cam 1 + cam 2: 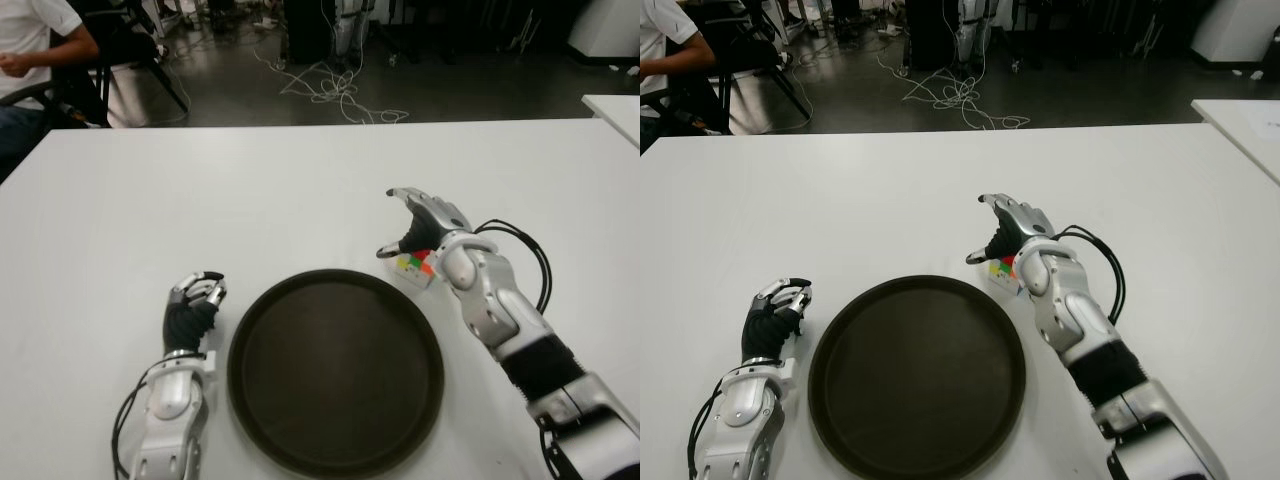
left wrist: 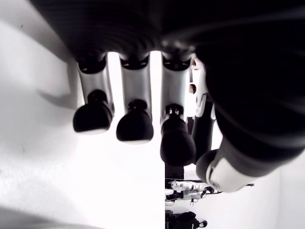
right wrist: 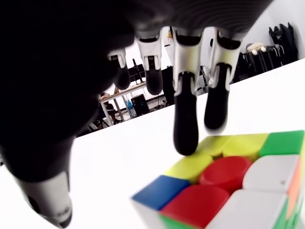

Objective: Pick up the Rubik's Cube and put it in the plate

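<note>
The Rubik's Cube (image 1: 418,266) lies on the white table (image 1: 250,190), just off the far right rim of the dark round plate (image 1: 335,372), which holds nothing. My right hand (image 1: 396,222) hovers over the cube with its fingers spread and the thumb out toward the plate. In the right wrist view the fingers (image 3: 186,129) hang just above the cube (image 3: 228,181), one tip at or near its top face, and none wraps it. My left hand (image 1: 196,296) shows left of the plate, loosely curled and holding nothing.
A person sits on a chair (image 1: 30,60) beyond the table's far left corner. Cables (image 1: 330,90) lie on the floor behind the table. The corner of another white table (image 1: 615,110) shows at the right.
</note>
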{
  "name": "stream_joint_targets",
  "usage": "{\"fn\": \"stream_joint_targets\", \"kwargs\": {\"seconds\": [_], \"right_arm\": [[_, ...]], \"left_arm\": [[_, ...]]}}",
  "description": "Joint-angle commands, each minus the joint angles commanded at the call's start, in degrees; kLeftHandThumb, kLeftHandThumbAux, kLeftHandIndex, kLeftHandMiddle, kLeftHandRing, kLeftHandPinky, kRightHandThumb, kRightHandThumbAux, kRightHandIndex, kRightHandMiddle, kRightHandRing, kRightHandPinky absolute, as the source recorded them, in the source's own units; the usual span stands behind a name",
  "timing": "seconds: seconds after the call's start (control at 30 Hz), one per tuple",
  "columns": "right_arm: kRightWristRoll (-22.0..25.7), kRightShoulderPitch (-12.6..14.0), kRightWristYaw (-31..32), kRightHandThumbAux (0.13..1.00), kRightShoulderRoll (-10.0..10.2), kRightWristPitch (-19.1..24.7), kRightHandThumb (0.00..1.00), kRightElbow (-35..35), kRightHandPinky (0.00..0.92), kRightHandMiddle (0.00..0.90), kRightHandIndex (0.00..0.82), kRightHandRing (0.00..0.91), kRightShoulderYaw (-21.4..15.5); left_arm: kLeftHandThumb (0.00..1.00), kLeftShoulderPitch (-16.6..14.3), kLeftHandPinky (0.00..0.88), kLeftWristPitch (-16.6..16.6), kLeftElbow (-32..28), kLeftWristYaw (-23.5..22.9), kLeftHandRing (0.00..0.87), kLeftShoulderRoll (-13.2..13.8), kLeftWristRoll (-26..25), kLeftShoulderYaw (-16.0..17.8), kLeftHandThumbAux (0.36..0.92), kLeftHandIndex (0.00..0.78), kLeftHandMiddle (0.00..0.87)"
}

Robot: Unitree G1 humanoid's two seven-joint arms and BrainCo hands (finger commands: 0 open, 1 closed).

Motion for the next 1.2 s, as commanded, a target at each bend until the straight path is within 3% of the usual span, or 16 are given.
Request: {"fn": "stream_joint_targets", "kwargs": {"seconds": [0.33, 0.47, 1.2], "right_arm": [[-3.3, 0.6, 8.6, 0.770, -1.5, 6.4, 0.000, -13.3, 0.006, 0.000, 0.000, 0.000, 0.8], [-4.5, 2.2, 11.6, 0.756, -3.3, 6.8, 0.000, -18.0, 0.003, 0.000, 0.000, 0.000, 0.6], [-4.9, 3.2, 14.1, 0.766, -4.5, 5.0, 0.000, -21.6, 0.013, 0.000, 0.000, 0.000, -0.3]], "left_arm": [[0.711, -0.4, 0.818, 0.0, 0.7, -0.4, 0.823, 0.2, -0.2, 0.1, 0.705, 0.444, 0.811], [0.711, -0.4, 0.824, -0.2, 0.5, 0.0, 0.826, -0.1, 0.1, 0.1, 0.704, 0.444, 0.813], [0.712, -0.1, 0.820, 0.7, -0.5, 1.7, 0.827, -0.5, 1.8, -0.4, 0.704, 0.444, 0.814]]}}
